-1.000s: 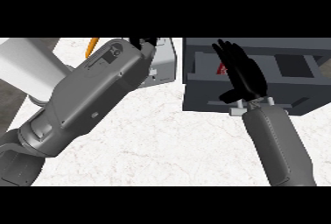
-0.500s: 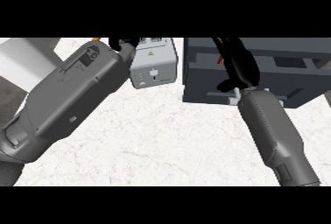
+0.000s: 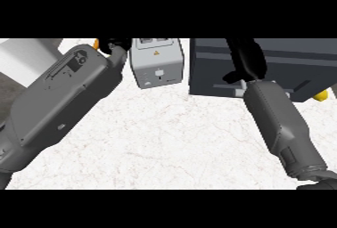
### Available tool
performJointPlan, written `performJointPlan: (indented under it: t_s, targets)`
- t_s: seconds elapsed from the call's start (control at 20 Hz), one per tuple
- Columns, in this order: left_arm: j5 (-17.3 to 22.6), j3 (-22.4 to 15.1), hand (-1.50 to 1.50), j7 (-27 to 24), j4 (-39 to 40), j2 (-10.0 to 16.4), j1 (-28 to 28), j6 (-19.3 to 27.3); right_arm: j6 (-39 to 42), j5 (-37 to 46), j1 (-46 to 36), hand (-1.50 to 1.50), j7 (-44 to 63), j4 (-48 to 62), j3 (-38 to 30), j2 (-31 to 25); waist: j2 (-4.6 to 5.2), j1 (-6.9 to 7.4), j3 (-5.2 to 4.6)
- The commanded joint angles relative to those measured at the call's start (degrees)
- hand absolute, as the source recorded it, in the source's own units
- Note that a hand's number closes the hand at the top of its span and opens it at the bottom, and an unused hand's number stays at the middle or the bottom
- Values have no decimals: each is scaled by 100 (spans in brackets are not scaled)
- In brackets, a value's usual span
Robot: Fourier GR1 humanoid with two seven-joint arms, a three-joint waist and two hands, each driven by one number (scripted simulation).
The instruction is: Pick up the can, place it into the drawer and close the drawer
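Observation:
The dark grey drawer (image 3: 296,62) fills the upper right of the head view. My right hand (image 3: 247,58) lies over it, black fingers stretched straight toward the top edge, the grey forearm running down to the lower right. No can shows anywhere; I cannot tell whether it lies under the hand or inside the drawer. My left forearm crosses the left side, and only a bit of the left hand (image 3: 116,44) shows at the top edge beside a grey box.
A light grey appliance box (image 3: 158,62) stands between the two arms at the top. Small yellow pieces show by the drawer's right corner (image 3: 320,94) and near the left hand (image 3: 96,43). White marbled counter (image 3: 171,142) spreads below.
The right arm has moved farther forward toward the top, and the left arm has moved to the left. The right hand has slid deeper over the drawer, and the red bit seen beside it earlier no longer shows.

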Motion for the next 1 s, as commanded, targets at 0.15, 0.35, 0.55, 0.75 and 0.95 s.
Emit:
performJointPlan:
  t_s: [0.15, 0.35, 0.55, 0.75, 0.95]
  targets:
    - [-169, -42, -150, 225, -421, 191, 139, 54, -659, -64, -469, -150, -123, 973, -343, -197, 108, 69, 72]
    - [-202, 61, -150, 138, -619, 283, 330, -9, -529, 87, -1107, -150, 312, 1228, -352, -230, 127, 144, 66]
    - [-290, -9, -150, 406, -601, 249, 83, 155, -561, 149, -1263, -150, 299, 1449, -368, -422, 169, 151, 74]
    - [-273, -62, -150, 548, -979, 380, 269, 81, -482, 172, -1488, -150, 442, 1576, -397, -481, 176, 288, 71]
    - [-269, 10, -150, 591, -1120, 513, 393, 32, 201, -129, -1751, -150, -186, 1760, -598, -474, 176, 312, 73]
